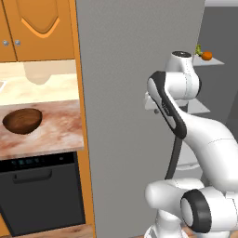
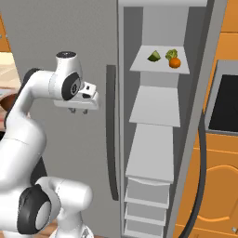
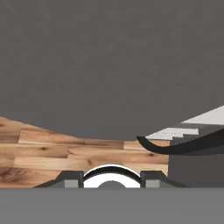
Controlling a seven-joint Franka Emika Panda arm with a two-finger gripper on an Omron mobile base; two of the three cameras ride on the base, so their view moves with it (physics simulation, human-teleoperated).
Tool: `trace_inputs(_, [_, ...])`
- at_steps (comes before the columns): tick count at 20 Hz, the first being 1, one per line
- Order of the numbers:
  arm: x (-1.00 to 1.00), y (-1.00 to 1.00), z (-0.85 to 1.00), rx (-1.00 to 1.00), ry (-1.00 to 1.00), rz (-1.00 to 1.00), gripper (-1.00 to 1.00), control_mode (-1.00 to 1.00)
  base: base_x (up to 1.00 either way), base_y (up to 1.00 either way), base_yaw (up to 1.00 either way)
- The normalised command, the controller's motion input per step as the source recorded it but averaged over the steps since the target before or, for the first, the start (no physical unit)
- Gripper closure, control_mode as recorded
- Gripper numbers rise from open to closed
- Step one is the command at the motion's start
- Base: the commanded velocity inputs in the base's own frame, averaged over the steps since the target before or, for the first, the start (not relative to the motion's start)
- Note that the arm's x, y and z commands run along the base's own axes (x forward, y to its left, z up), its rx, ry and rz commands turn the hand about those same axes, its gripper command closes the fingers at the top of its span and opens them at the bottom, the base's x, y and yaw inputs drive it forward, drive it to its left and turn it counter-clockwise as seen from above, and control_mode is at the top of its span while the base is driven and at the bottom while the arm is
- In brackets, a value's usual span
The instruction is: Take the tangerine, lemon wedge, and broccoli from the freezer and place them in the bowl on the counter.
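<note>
The small round bright-orange tangerine (image 2: 175,62) is sitting near the front edge of the tall grey freezer's (image 2: 153,116) top shelf, while the empty end effector (image 2: 79,110) is hanging, fingers apart.

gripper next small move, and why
Probably lift and swing the gripper right toward the top shelf of the open freezer. The tangerine, lemon wedge and broccoli sit there; the bowl looks empty.
</note>
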Motion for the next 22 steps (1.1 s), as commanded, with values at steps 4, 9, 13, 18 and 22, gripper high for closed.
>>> trace_inputs(4, [-0.66,0.0,0.0,0.0,0.0,0.0,-1.0,-1.0,0.0,0.0,0.0])
trace_inputs(9, [-1.0,0.0,0.0,0.0,0.0,0.0,-1.0,-1.0,0.0,0.0,0.0])
trace_inputs(13, [-1.0,0.06,-0.01,0.0,0.0,0.0,-1.0,-1.0,0.0,0.0,0.0])
trace_inputs(18, [-0.56,0.01,0.0,0.0,0.0,0.0,-1.0,-1.0,0.0,0.0,0.0])
trace_inputs(22, [-0.75,0.0,0.0,0.0,0.0,0.0,-1.0,-1.0,0.0,0.0,0.0])
